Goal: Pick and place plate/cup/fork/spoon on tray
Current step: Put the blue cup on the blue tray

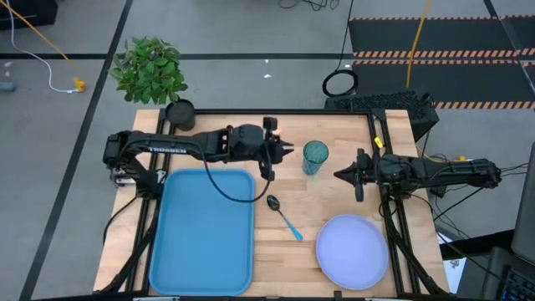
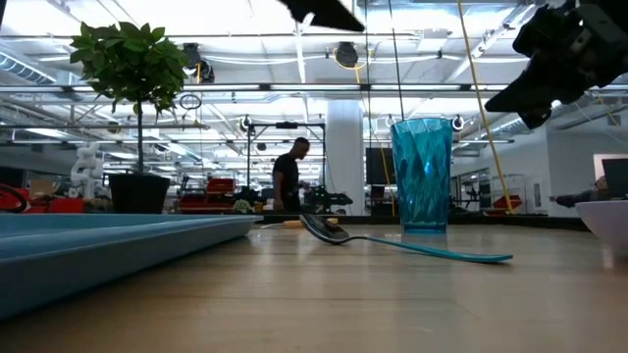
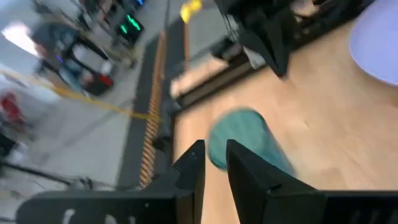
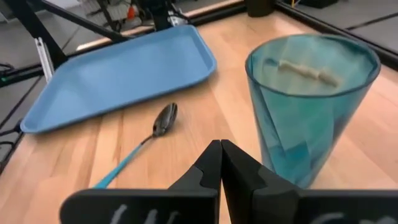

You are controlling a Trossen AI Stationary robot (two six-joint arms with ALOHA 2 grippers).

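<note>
The teal cup (image 1: 315, 156) stands upright on its base on the wooden table, between my two grippers. My left gripper (image 1: 289, 150) hovers just left of the cup and above the table. It points at the cup (image 3: 245, 140), open a little, with nothing between its fingers. My right gripper (image 1: 337, 174) is shut and empty, to the right of the cup (image 4: 311, 106) and nearer the front. The spoon (image 1: 284, 216) lies flat between the blue tray (image 1: 203, 230) and the plate (image 1: 352, 251). A pale stick shows through the cup's wall (image 4: 308, 70); I cannot tell whether it is the fork.
A potted green plant (image 1: 150, 71) stands at the table's far left corner in a black pot (image 1: 179, 113). Bare wood lies between the tray and the plate, around the spoon (image 4: 163, 119). A person (image 2: 287, 176) stands in the room behind the table.
</note>
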